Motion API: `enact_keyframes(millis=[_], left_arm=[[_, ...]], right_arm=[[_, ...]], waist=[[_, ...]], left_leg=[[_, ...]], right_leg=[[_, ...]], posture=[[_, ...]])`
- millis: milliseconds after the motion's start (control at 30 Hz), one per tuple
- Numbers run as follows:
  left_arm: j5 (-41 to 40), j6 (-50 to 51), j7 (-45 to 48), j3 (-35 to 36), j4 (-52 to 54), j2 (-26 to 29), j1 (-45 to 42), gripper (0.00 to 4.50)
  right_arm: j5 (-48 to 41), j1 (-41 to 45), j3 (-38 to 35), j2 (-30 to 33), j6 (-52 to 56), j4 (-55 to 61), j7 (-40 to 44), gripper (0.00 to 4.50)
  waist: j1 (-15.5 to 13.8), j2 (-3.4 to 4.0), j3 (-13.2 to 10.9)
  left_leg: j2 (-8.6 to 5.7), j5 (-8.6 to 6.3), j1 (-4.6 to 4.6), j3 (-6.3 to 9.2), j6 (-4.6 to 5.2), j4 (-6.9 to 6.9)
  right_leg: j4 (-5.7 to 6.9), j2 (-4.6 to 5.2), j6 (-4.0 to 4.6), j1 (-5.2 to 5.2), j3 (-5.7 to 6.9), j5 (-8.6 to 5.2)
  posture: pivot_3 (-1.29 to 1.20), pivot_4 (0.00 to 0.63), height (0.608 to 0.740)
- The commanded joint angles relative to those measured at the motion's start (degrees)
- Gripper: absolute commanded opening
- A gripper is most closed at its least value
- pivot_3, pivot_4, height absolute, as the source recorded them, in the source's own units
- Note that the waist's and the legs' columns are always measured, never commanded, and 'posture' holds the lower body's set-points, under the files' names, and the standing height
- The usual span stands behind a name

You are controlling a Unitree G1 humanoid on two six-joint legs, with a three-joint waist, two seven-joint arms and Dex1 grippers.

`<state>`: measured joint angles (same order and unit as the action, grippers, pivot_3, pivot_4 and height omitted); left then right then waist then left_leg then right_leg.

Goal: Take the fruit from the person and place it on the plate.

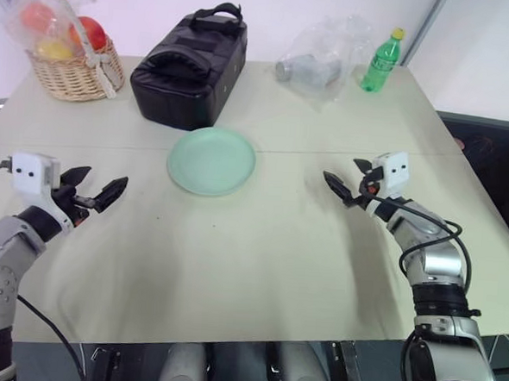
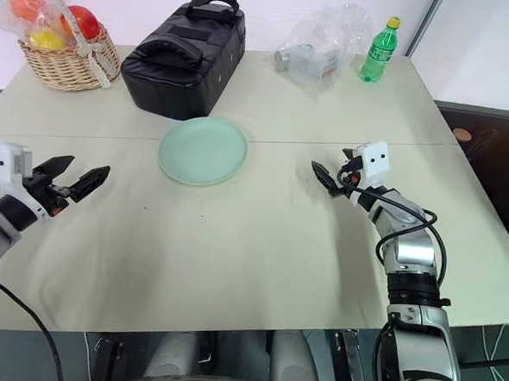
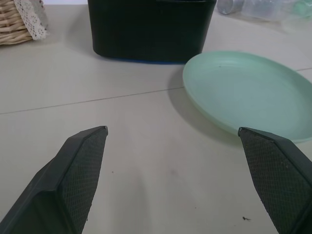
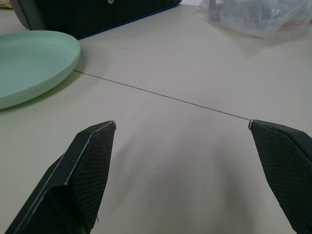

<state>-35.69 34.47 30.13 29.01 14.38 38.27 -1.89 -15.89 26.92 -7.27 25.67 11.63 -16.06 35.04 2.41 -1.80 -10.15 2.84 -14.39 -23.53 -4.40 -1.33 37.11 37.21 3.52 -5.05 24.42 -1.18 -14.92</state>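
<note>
The pale mint-green plate (image 1: 211, 160) lies empty on the beige table (image 1: 259, 260), just in front of a black bag. My left gripper (image 1: 106, 179) hovers low over the table to the plate's left, open, with nothing between its fingers (image 3: 80, 165); the plate (image 3: 248, 90) lies ahead of it. To the right of the plate my right gripper (image 1: 342, 172) is also open and empty, pointing toward the plate (image 4: 29, 63). The fruit and the person are out of view.
A black zip bag (image 1: 189, 61) stands behind the plate. At the back left a wicker basket (image 1: 72, 71) holds plastic-wrapped fruits. A clear plastic bag (image 1: 319, 61) and a green bottle (image 1: 382, 60) stand at the back right. A seam (image 1: 326, 152) crosses the table.
</note>
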Motion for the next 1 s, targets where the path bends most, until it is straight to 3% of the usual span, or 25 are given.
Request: enact_keyframes(millis=[33,1000], left_arm=[[-0.25,-0.63,-0.05,1.61,2.01,0.65,-0.03,4.50],[-0.98,0.16,1.06,1.83,2.30,2.63,-1.52,4.50]], right_arm=[[-0.14,0.20,-0.73,-0.09,-0.91,1.65,-0.30,4.46],[-0.07,0.22,-0.39,-0.28,-0.79,1.69,-0.63,4.46]], waist=[[0.00,0.00,0.00],[-0.01,0.00,0.00]], left_leg=[[0.00,0.00,0.00,0.00,0.00,0.00],[0.00,0.00,0.00,0.00,0.00,0.00]], right_leg=[[0.00,0.00,0.00,0.00,0.00,0.00],[0.00,0.00,0.00,0.00,0.00,0.00]], posture=[[0.00,0.150,0.740],[0.00,0.150,0.740]])
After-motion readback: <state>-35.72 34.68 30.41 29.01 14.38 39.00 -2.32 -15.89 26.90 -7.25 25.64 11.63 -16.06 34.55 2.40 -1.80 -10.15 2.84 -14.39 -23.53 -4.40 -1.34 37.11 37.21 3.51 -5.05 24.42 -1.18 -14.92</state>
